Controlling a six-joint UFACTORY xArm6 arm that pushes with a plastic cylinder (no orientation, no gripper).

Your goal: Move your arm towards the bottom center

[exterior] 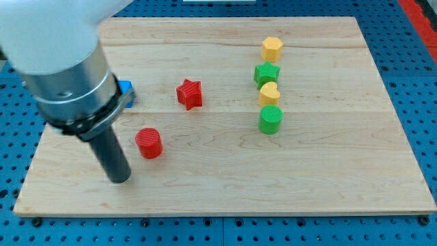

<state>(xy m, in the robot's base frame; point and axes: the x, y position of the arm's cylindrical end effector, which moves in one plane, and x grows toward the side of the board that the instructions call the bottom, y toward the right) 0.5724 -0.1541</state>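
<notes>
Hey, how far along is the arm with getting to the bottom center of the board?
Partly there. My tip is already low on the wooden board, but at the view's left, below-left of the red cylinder. Nothing is being pushed. Left: slide toward the view's right, to below the red star.

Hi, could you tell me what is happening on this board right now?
I am a single arm sliding my tip over the wooden board; it sits near the view's bottom left, just left of the red cylinder and not touching it. The bottom centre lies to the view's right of it.
</notes>
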